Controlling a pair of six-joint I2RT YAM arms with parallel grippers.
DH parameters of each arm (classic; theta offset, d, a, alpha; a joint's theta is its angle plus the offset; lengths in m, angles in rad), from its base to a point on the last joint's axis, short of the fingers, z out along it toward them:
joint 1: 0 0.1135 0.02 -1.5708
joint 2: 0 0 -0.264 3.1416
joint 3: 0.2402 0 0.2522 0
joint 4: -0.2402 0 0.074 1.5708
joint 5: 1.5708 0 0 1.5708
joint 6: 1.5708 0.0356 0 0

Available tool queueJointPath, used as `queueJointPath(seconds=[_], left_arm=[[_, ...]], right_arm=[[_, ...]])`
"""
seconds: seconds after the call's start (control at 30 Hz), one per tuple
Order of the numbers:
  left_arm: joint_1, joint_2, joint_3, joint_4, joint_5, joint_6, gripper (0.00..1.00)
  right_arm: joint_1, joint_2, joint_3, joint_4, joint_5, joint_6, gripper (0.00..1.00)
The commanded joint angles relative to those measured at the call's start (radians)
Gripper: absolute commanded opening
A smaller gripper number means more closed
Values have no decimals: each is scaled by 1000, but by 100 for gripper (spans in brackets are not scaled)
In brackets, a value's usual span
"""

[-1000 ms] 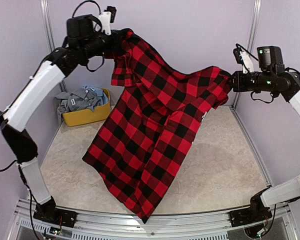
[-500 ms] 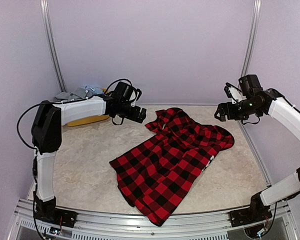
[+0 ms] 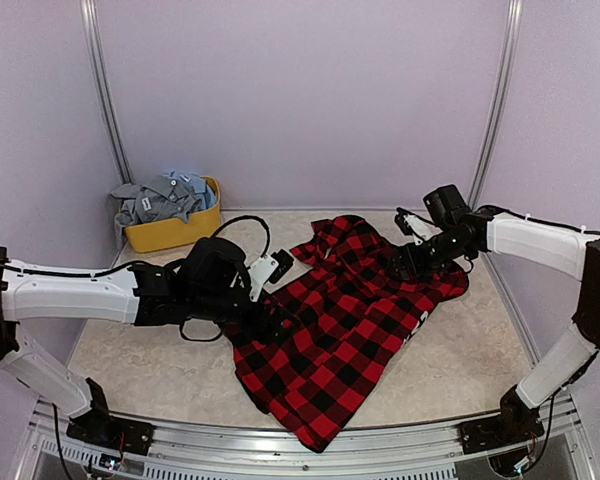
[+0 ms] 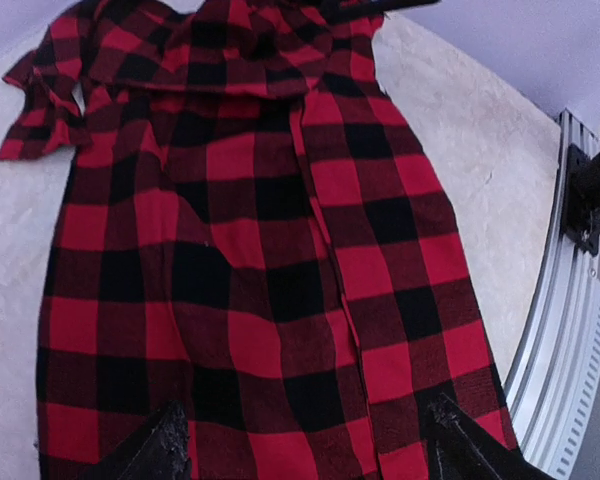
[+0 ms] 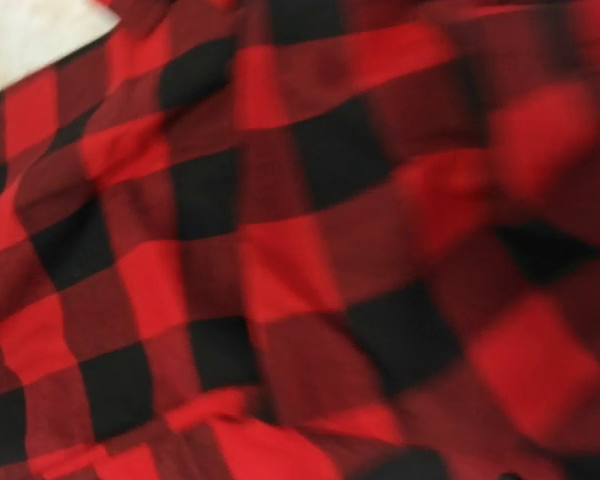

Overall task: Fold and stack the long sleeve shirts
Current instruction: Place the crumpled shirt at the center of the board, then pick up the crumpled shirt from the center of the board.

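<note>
The red-and-black check flannel shirt (image 3: 350, 320) lies spread and rumpled on the table, its hem towards the front rail. My left gripper (image 3: 268, 322) hovers low over the shirt's left edge. In the left wrist view its fingertips (image 4: 165, 445) stand wide apart, open, with the flannel (image 4: 250, 250) lying flat beneath them and nothing between them. My right gripper (image 3: 400, 265) hovers low over the shirt's upper right part. The right wrist view shows only blurred flannel (image 5: 280, 260) close up, and its fingers are hidden. Grey and pale blue shirts (image 3: 165, 195) are heaped in a tub.
A yellow oval tub (image 3: 175, 232) stands at the back left against the wall. The beige table (image 3: 150, 340) is walled on three sides. A metal rail (image 4: 560, 340) runs along the front edge, close to the shirt's hem.
A second ago both grippers held the flannel up in the air. They let go and it fell onto the table. Both arms have since come down towards the shirt.
</note>
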State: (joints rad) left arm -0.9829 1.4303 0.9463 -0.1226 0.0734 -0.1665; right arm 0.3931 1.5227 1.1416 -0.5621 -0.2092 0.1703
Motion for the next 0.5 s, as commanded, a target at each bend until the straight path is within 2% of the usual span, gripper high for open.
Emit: queueJointPath(seconds=[0.0,0.2,0.33,0.47], left_arm=[[-57,43,-99,75,16,-58,74],[-123,148,-117,191,21,-97,69],[-150,218,-109,180,14,-94,68],[-153,222,-128,179,13,-101,68]], right_arm=[[88,121,37,108,16,16,80],[165,314,174,83,130,-3,73],[182,413,264,54,198,-20,68],[187,474,329,4,293,-38,61]])
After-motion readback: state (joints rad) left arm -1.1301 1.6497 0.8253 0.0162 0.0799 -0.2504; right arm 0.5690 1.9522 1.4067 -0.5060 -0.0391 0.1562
